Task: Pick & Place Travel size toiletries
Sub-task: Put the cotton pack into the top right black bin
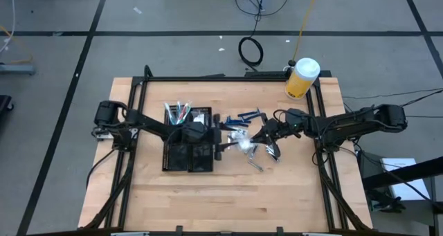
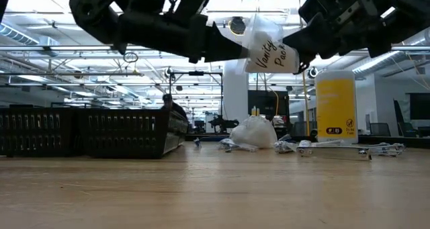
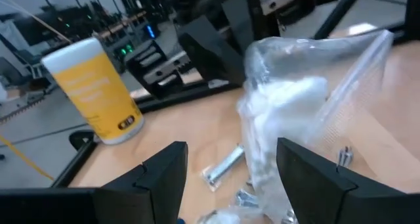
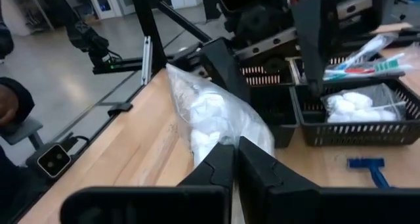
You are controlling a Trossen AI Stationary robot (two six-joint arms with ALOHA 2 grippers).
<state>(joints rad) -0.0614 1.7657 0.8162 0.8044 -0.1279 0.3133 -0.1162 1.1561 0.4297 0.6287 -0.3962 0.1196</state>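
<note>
A clear packet (image 2: 269, 51) filled with white cotton pieces, with handwriting on it, hangs in the air between my two grippers. My right gripper (image 4: 234, 161) is shut on it, coming from the table's right. My left gripper (image 3: 239, 171) is open, reaching from the left over the tray's right edge, with the packet (image 3: 295, 112) standing between its fingers. More toiletries lie on the wood: blue razors (image 1: 246, 117), silvery tubes (image 1: 259, 160) and another white packet (image 2: 254, 131). The black tray (image 1: 188, 142) holds toothbrushes (image 4: 367, 60) and cotton (image 4: 357, 106). My right gripper pinches the packet between its two fingers at the end nearest it (image 4: 220, 135), reaching roughly level from the table's right. The packet is lifted clear of the table and extends away from the fingers toward the left gripper. My left gripper's fingers (image 3: 308, 175) flank the packet's other end; I cannot tell whether they touch it.
A big yellow jar with a white lid (image 1: 301, 77) stands at the table's far right corner. The tray (image 2: 87, 131) sits left of centre. Bare wood (image 1: 228, 194) stretches along the near side of the table. A person's dark sleeve (image 4: 10, 106) shows beyond the table.
</note>
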